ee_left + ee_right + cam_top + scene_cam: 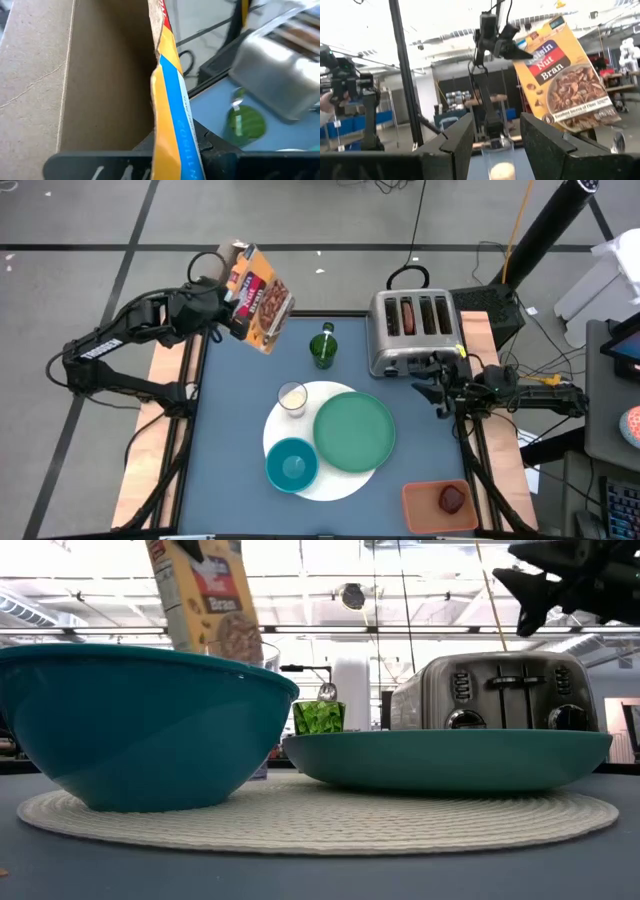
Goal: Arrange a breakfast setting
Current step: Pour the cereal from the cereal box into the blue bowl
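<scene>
Left gripper (222, 305) clamps a tilted Raisin Nut Bran cereal box (258, 298) over the table's far-left corner; label most legible in right wrist view. Right gripper (437, 387), fingers apart, hangs by the toaster (412, 330). White placemat (342, 482) holds green plate (354, 431), teal bowl (291, 464), milk glass (292, 398). High view alone shows dark-red fruit (453, 499) in orange tray (415, 510).

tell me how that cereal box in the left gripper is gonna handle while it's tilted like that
The cereal box is thin cardboard, so it probably flexes or dents under the left gripper. Its top is open in the left wrist view, and it hangs tilted above the table, so contents could spill or shift suddenly. It is likely light for its size, and might swing or twist in the grip.
</scene>
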